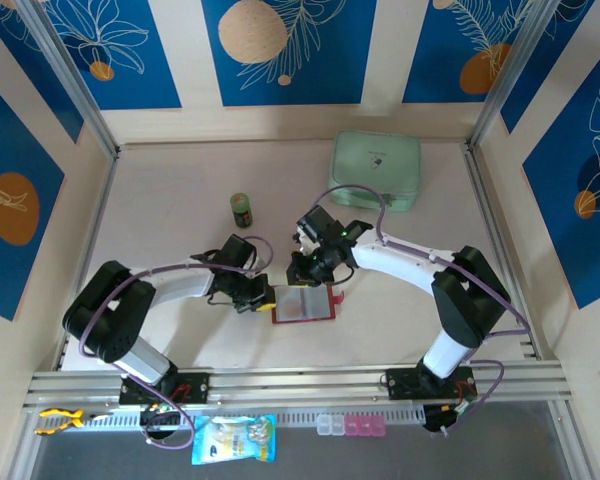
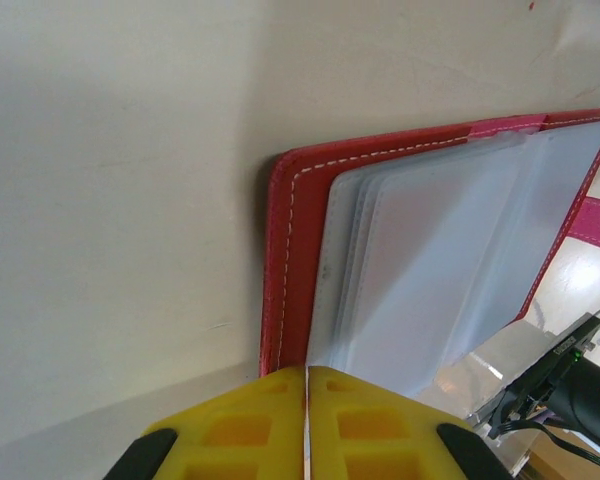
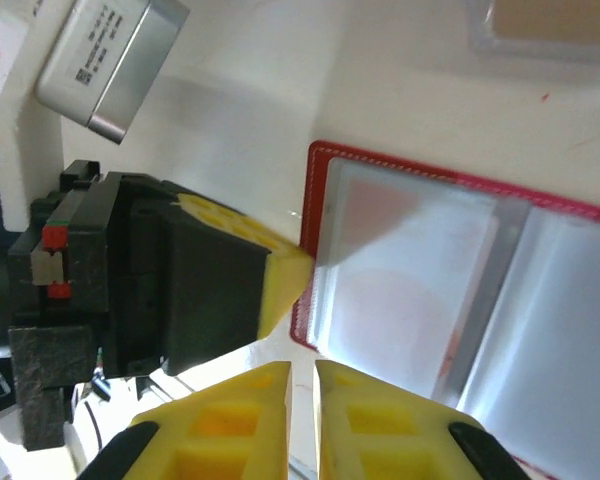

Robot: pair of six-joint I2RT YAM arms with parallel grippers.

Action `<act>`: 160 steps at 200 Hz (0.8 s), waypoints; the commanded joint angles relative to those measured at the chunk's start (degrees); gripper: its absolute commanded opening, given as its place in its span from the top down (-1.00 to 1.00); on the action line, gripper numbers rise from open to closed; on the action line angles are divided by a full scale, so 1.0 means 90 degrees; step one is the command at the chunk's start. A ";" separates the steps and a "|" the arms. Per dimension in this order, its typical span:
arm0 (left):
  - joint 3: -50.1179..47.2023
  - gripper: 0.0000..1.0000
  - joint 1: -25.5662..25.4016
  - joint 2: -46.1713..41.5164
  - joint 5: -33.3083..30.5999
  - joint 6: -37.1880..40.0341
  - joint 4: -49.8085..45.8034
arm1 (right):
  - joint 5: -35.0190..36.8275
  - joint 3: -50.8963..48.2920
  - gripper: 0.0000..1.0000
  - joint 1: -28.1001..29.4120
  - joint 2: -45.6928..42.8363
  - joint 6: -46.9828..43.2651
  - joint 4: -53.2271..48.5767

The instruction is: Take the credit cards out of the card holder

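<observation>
The red card holder (image 1: 303, 305) lies open on the table between both arms, its greyish clear sleeves (image 2: 450, 260) facing up. A pale pink credit card (image 3: 400, 300) shows faintly through the sleeve on the holder's left half. My left gripper (image 2: 307, 372) is shut, and its yellow tips rest on the holder's left red border (image 2: 285, 260). My right gripper (image 3: 302, 368) hovers at the far left corner of the sleeves. Its jaws are almost together, with a thin slit and nothing seen between them. The left gripper's fingertip (image 3: 285, 275) touches the red edge just beside it.
A mint-green zip case (image 1: 376, 170) sits at the back right. A small green jar (image 1: 241, 209) stands behind the left gripper (image 1: 263, 297). The holder's pink snap tab (image 1: 336, 297) sticks out to the right. A snack bag (image 1: 235, 438) lies below the front rail.
</observation>
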 commanded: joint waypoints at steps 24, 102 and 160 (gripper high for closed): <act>-0.0113 0.84 -0.0014 0.0097 0.0161 0.0034 0.0169 | -0.0501 -0.0258 0.64 0.0071 0.0050 0.0551 0.0269; -0.0174 0.84 -0.0028 0.0156 0.0080 0.0015 0.0068 | -0.0584 -0.0379 0.46 0.0100 0.0505 0.0702 0.0462; -0.0154 0.85 -0.0024 0.0219 0.0048 0.0037 -0.0035 | -0.0242 -0.0168 0.46 0.0147 0.0833 0.0555 0.0119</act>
